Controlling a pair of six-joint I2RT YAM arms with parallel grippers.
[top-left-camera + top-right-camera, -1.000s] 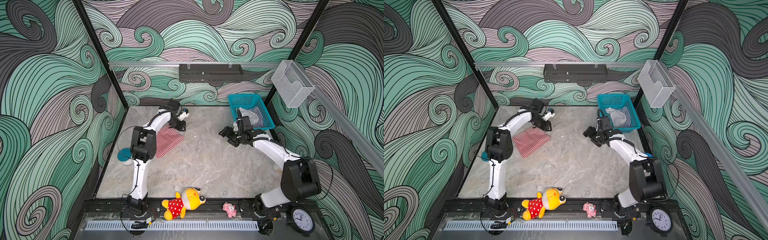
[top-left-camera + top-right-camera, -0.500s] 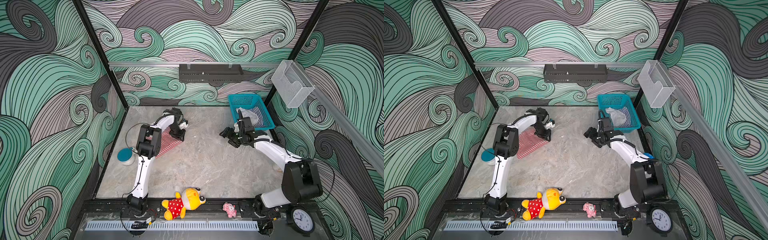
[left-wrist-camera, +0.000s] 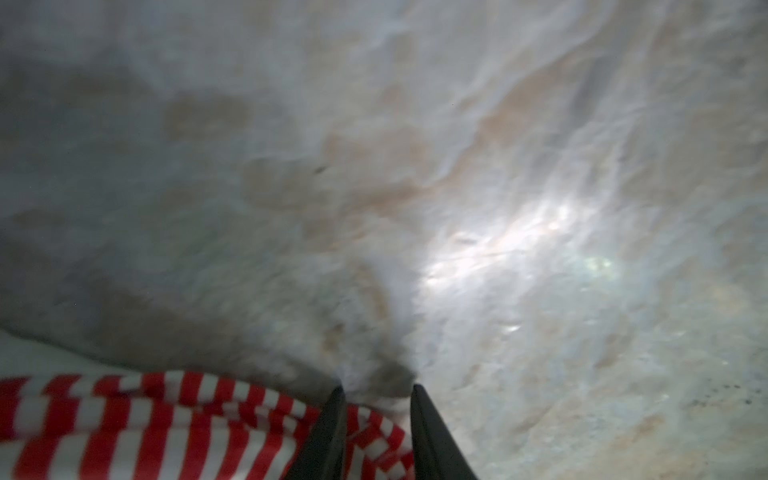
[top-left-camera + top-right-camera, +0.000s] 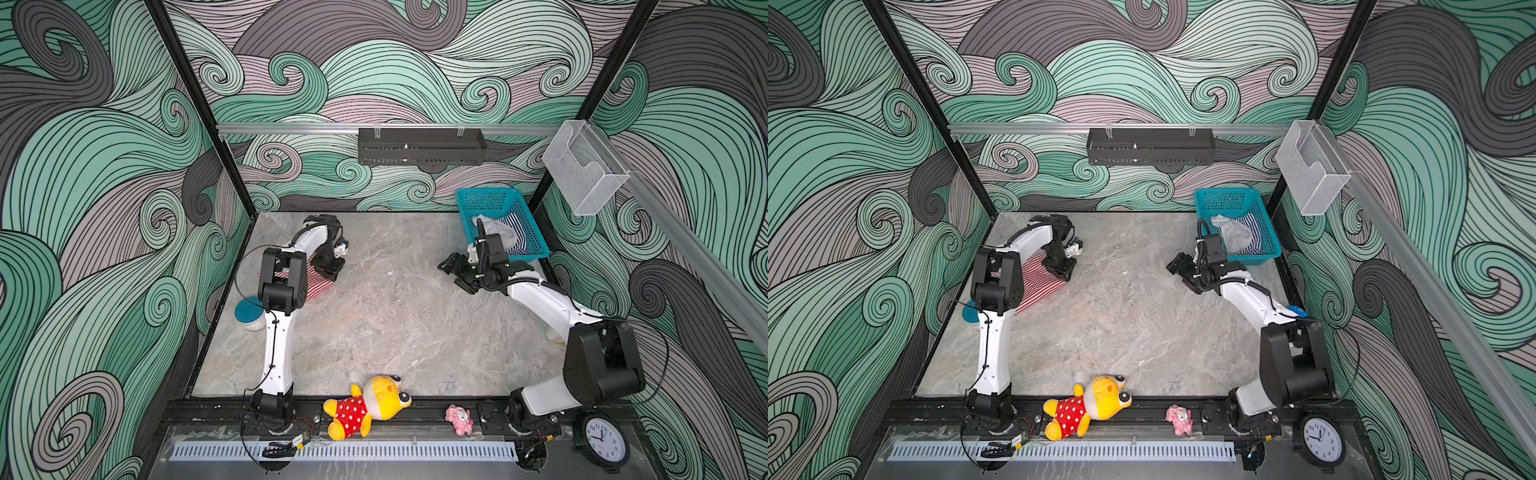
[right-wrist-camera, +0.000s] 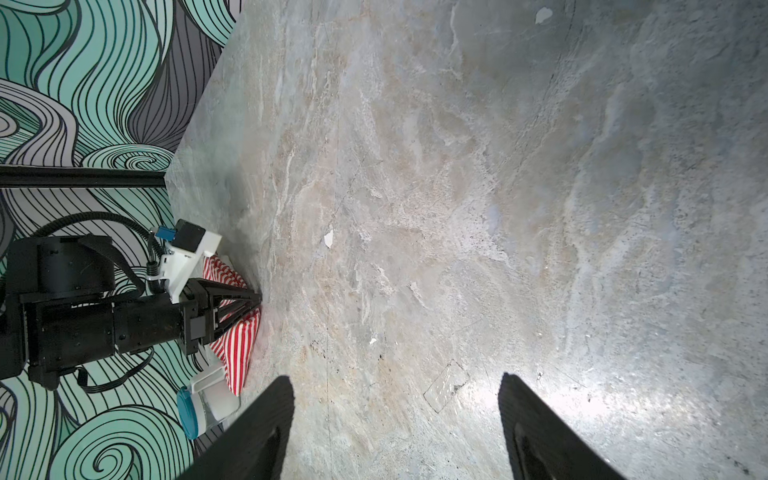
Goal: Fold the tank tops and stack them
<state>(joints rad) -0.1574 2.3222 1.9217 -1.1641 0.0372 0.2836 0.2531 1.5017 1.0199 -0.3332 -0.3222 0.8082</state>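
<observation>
The red-and-white tank top point(image 4: 318, 287) point(image 4: 1040, 284) lies at the left of the table, partly under my left arm. My left gripper point(image 4: 331, 272) point(image 4: 1062, 272) points down at its right edge. In the left wrist view the striped cloth point(image 3: 145, 432) bunches between the dark fingers point(image 3: 328, 424), but the gripper point(image 3: 378, 390) is still part open around it. The navy-and-white tank top point(image 4: 517, 239) point(image 4: 1252, 235) lies crumpled in the teal basket point(image 4: 490, 199) point(image 4: 1229, 199). My right gripper point(image 4: 455, 271) point(image 4: 1183, 271) point(image 5: 397, 380) hovers open over bare table beside the basket, holding nothing.
A blue-lidded jar point(image 4: 249, 312) point(image 5: 193, 411) stands at the left table edge. A yellow plush toy in a red dotted dress point(image 4: 365, 405), a small pink toy point(image 4: 459, 419) and a clock point(image 4: 602, 440) sit along the front rail. A black rack point(image 4: 422, 145) hangs on the back wall.
My left gripper has come down and moved left and toward the front, and the right edge of the red-and-white tank top has shifted left with it. The right arm has hardly moved.
</observation>
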